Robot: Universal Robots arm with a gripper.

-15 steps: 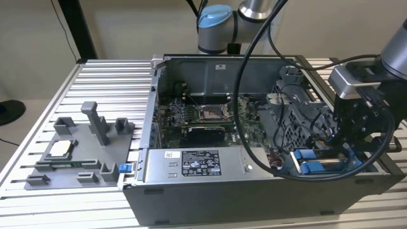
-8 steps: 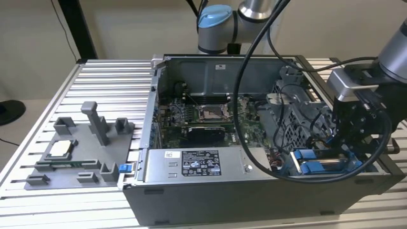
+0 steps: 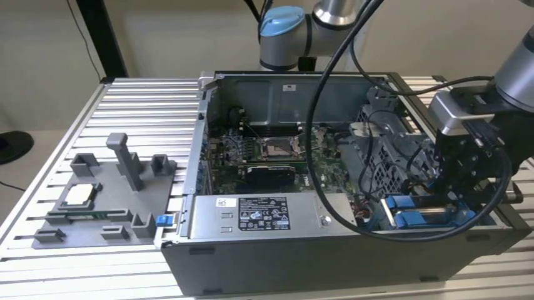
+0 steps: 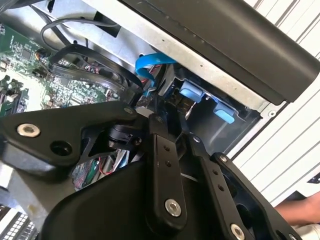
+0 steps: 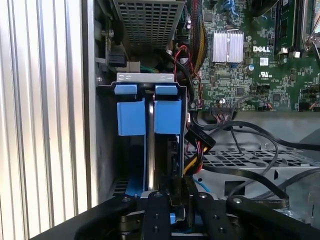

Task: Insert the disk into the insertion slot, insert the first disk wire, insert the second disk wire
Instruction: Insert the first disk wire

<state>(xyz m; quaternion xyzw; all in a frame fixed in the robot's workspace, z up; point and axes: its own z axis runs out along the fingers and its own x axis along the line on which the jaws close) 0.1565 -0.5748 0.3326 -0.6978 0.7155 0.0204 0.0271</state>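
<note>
The disk (image 3: pixel 436 215) lies in the insertion slot (image 5: pixel 145 77) at the case's front corner on the exterior view's right, its blue frame tabs (image 5: pixel 131 117) showing at the bay's mouth. My gripper (image 3: pixel 467 203) reaches down into that corner at the disk's other end. In both wrist views the gripper (image 5: pixel 177 192) (image 4: pixel 170 112) is open beside a small black connector. A bundle of yellow, red and black wires (image 5: pixel 192 160) runs up from that connector. A blue flat cable (image 4: pixel 150 65) curls just beyond the fingertips.
The grey power-supply box (image 3: pixel 259 215) lies along the case's front wall, the motherboard (image 3: pixel 267 150) behind it, a perforated cage (image 3: pixel 392 156) beside the bay. Black cables (image 3: pixel 334 125) loop over the case. A grey fixture (image 3: pixel 100 200) stands on the slatted table. A person's hand (image 4: pixel 300 212) rests nearby.
</note>
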